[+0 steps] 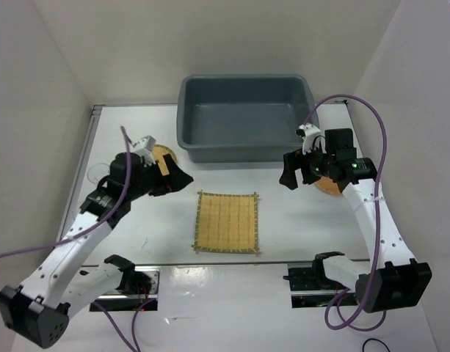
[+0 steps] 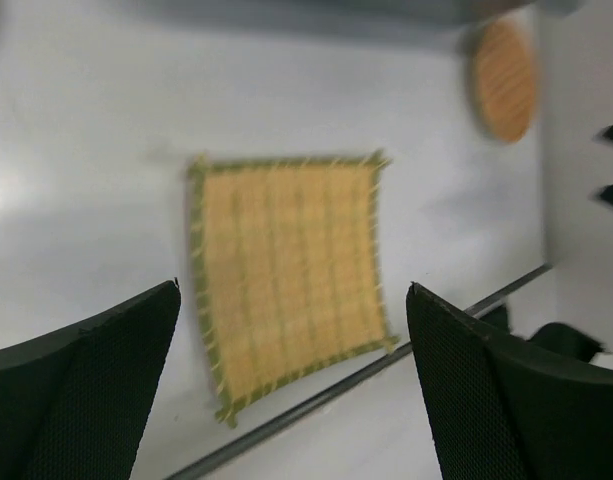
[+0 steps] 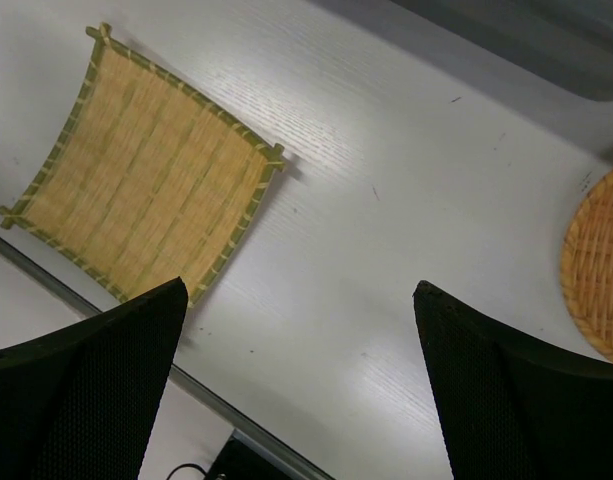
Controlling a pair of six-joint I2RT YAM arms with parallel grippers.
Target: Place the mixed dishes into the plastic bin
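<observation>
The square yellow woven mat (image 1: 226, 221) lies flat in the middle of the table, also in the left wrist view (image 2: 286, 290) and the right wrist view (image 3: 146, 165). The grey plastic bin (image 1: 243, 143) stands behind it, with nothing inside. My left gripper (image 1: 180, 180) is open and empty, hovering left of the mat (image 2: 293, 287). A round orange-yellow disc (image 1: 164, 157) lies just behind it, partly hidden. My right gripper (image 1: 291, 176) is open and empty over bare table (image 3: 299, 284). A woven orange disc (image 1: 329, 185) lies under the right arm (image 3: 598, 265) (image 2: 506, 80). A faint clear glass cup (image 1: 100, 173) sits far left.
White walls close in the table on the left, back and right. A metal rail (image 3: 106, 315) runs along the table's near edge, with the arm bases (image 1: 129, 279) in front of it. Purple cables (image 1: 371, 125) loop off both arms.
</observation>
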